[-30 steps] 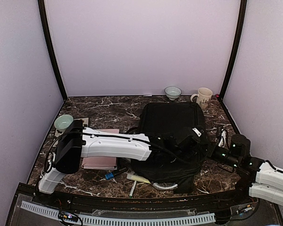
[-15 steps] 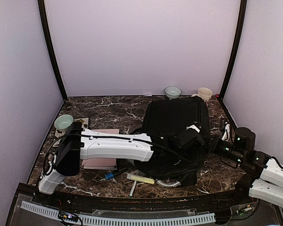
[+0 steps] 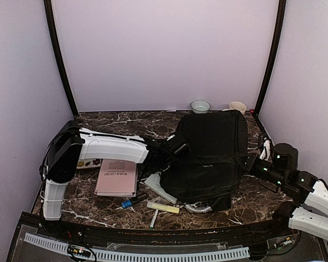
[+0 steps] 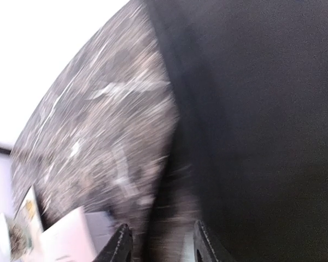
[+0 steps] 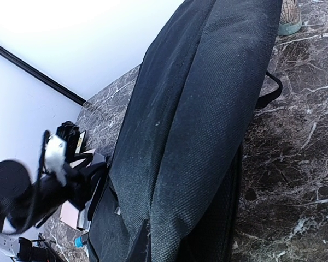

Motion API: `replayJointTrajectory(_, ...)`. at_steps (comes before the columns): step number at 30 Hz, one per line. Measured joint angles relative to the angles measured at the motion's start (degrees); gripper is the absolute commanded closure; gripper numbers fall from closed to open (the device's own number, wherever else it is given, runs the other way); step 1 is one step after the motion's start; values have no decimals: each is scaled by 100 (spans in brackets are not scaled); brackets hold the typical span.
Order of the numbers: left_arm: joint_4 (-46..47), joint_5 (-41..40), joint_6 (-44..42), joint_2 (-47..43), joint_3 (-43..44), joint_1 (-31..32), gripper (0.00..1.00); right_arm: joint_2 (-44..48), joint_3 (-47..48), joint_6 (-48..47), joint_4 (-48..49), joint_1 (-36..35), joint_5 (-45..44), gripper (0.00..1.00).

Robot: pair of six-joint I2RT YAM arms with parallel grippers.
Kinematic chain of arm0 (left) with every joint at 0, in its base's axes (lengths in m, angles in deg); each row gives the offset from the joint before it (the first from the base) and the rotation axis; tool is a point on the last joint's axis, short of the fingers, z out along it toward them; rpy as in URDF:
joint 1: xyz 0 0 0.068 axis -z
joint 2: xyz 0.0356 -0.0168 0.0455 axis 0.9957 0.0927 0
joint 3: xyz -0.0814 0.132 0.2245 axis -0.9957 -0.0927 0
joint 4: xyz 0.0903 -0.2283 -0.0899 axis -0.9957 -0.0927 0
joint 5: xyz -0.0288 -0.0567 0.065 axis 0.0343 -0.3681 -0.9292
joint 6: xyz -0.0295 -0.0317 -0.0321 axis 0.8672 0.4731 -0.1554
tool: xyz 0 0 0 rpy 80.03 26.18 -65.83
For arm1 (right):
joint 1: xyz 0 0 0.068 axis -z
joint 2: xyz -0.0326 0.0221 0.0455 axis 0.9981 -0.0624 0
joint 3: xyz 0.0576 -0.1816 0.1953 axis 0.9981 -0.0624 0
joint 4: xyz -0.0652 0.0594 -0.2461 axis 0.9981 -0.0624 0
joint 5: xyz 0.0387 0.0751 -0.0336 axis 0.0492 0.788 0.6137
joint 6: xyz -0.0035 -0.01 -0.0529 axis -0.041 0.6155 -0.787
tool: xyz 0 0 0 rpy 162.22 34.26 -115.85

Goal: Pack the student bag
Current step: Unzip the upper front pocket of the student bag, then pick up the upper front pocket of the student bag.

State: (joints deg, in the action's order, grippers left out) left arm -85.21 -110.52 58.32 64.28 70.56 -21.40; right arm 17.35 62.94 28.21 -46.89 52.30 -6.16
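Step in hand, by judgement, is opening the student bag (image 3: 210, 153), which lies on the desk (image 3: 126, 123) between both claws: right claw (image 3: 245, 163) clamped shut on its side fabric, left claw (image 4: 163, 248) part-open at its opposite edge, gripping nothing evident; next, close it on the flap and lift.

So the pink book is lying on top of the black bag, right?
Not quite. The pink book lies on the table, left of the black bag, not on top of it. The top view shows this.
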Motion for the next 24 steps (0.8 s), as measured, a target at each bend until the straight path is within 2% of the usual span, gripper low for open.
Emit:
replayJointTrajectory(3,28,26,11,-138,-439,-299,64,-4,7,-17,-4,0,-22,100)
replayJointTrajectory(7,420,544,-170,-553,-981,-157,59,-76,7,-20,20,0,-20,100)
replayJointTrajectory(12,1080,1670,-306,-1320,-1272,83,50,-258,4,-17,136,0,-13,100)
replayJointTrajectory(17,1838,2924,-76,-1961,-1294,70,40,-284,-2,-17,225,0,-13,100)
replayJointTrajectory(24,2527,4367,850,-1725,-1255,-17,39,-273,-20,-15,238,0,4,100)
